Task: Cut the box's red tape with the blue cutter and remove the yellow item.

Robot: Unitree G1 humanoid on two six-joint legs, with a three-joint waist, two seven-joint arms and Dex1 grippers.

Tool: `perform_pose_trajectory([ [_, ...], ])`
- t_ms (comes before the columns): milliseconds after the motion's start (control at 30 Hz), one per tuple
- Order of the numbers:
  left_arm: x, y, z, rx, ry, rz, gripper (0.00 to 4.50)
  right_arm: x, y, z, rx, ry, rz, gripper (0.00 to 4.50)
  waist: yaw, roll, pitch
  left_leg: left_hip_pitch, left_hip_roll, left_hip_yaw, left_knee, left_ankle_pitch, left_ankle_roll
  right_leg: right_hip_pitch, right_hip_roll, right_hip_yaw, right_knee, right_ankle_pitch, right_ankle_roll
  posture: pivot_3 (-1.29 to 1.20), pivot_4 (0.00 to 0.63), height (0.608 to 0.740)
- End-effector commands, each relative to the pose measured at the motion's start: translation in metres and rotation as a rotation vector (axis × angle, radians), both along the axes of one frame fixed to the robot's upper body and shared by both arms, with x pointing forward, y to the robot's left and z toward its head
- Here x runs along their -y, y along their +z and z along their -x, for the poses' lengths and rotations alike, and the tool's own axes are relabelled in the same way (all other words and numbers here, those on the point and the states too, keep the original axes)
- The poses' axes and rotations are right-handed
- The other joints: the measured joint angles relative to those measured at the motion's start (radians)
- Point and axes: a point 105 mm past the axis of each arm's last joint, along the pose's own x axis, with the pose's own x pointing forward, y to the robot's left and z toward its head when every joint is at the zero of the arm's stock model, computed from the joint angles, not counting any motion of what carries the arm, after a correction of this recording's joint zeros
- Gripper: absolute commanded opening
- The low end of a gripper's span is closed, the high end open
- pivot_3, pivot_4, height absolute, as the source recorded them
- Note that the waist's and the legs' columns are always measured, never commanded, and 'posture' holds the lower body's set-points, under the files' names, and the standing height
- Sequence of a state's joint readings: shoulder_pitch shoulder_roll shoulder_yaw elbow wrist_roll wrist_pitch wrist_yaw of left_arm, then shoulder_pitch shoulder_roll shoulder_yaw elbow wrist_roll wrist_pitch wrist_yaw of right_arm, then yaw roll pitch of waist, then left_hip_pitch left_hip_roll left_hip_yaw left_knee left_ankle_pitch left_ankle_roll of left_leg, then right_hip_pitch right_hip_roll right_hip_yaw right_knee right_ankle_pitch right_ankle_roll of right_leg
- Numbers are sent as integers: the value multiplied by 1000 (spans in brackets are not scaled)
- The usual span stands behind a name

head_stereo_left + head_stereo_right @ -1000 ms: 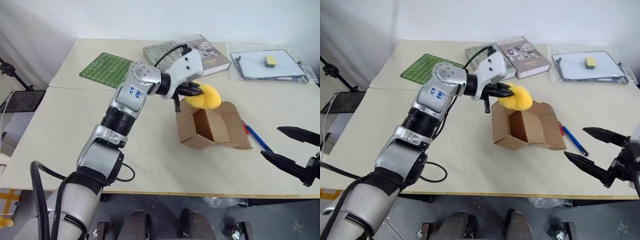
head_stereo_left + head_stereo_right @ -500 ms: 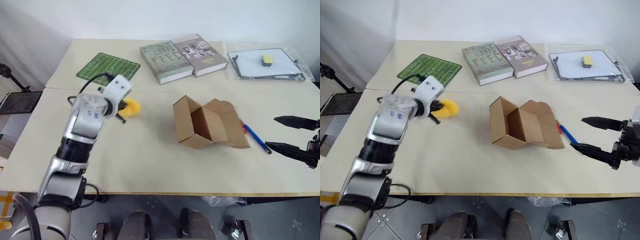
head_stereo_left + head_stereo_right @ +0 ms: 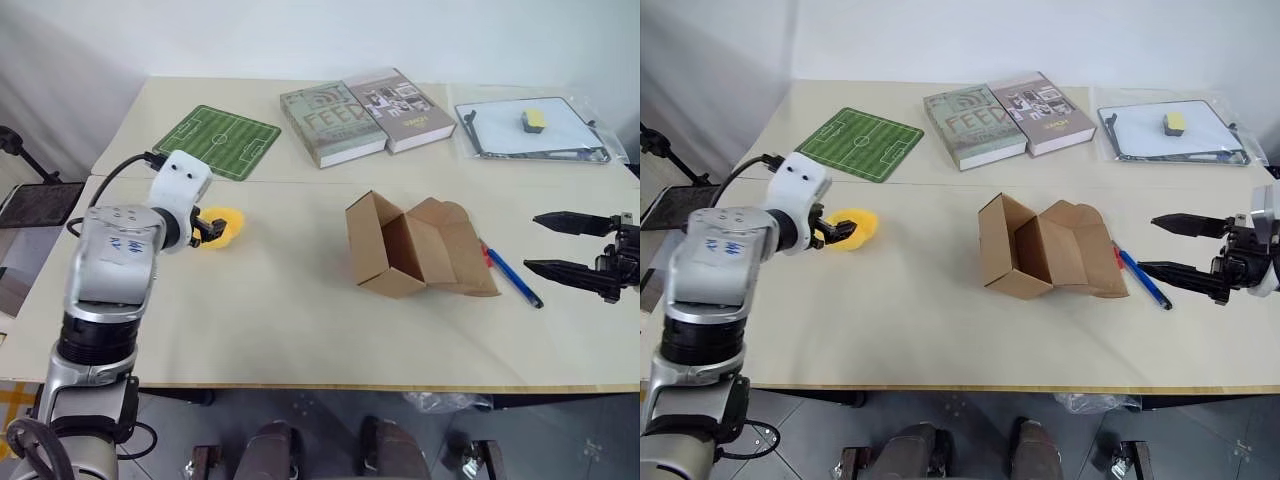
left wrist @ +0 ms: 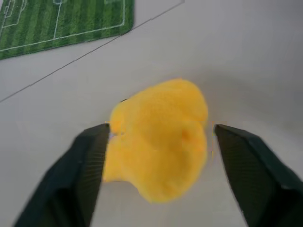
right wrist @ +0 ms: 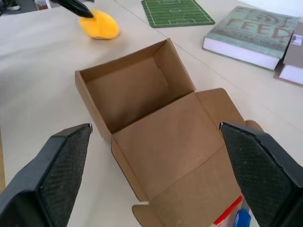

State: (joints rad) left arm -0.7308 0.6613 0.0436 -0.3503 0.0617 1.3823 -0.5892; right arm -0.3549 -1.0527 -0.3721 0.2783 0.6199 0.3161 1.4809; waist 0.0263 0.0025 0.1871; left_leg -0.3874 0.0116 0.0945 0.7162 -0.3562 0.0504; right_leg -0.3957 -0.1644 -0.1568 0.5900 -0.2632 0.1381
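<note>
- Head views: the yellow item (image 3: 222, 226) sits on the table (image 3: 300, 300) at middle left of the frame, well apart from the box (image 3: 415, 250), which lies open and empty at centre with its flaps spread. The left gripper (image 3: 207, 228) is right at the yellow thing. The blue cutter (image 3: 515, 278) lies just right of the box, with a sliver of red tape (image 3: 490, 257) at the flap edge beside it. The right gripper (image 3: 568, 246) hovers at the right edge, released and empty.
- Left wrist view: the yellow item (image 4: 158, 137) sits between the two fingers (image 4: 87, 165) and both look just clear of it, so I'd call this claw released, nothing clenched. Whether the item rests fully on the table I can't tell for sure.
- Right wrist view: looks straight into the empty box (image 5: 128, 92). The yellow item (image 5: 99, 24) is at upper left, with a black fingertip of the left gripper at its edge.
- Doing this step well, my take: the job looks basically done, so just back the left claw straight off without nudging the item, since something that round could roll.
- Hard to make out: most of the red tape (image 5: 229, 211) is cut off at the bottom of the right wrist view, and only the tip of the cutter (image 5: 242, 220) peeks in there.
</note>
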Motion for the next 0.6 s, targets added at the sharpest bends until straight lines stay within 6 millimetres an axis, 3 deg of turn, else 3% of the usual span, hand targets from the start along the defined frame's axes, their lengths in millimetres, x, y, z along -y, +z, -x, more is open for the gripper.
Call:
perform_pose_trajectory([
  [33,15,27,17,100,-159,45,4459,1,10,3,38,20,18,4500,0,0,0,0,0,0,0,0,0,0,0,0,0,0,0,0,150,740],
  [100,31,36,24,142,-279,100,4459,1,9,4,37,20,20,4500,1,0,0,0,0,0,0,0,-1,0,0,0,0,0,0,0,150,740],
  [233,79,20,50,224,-604,138,4459,9,1,11,62,-1,18,4500,0,1,0,1,0,0,0,-1,-2,1,-1,0,0,0,0,0,150,740],
  [300,92,13,63,261,-716,224,4459,12,-5,14,33,-10,16,4500,-1,2,0,1,0,0,0,-1,-3,1,-1,0,0,0,0,0,150,740],
  [367,99,11,73,318,-779,373,4459,18,-12,18,16,-38,31,4500,-1,2,0,1,0,0,0,-1,-3,1,0,0,0,0,0,0,150,740],
  [500,102,-30,92,246,-829,461,4459,33,-27,33,-11,-123,19,4500,-1,4,-1,2,0,1,0,-1,-3,1,0,1,0,0,0,0,150,740],
  [600,95,-46,107,231,-874,525,4459,39,-39,45,-32,-189,-10,4500,-1,4,-1,3,0,2,0,-1,-3,2,0,1,-1,0,0,0,150,740],
])
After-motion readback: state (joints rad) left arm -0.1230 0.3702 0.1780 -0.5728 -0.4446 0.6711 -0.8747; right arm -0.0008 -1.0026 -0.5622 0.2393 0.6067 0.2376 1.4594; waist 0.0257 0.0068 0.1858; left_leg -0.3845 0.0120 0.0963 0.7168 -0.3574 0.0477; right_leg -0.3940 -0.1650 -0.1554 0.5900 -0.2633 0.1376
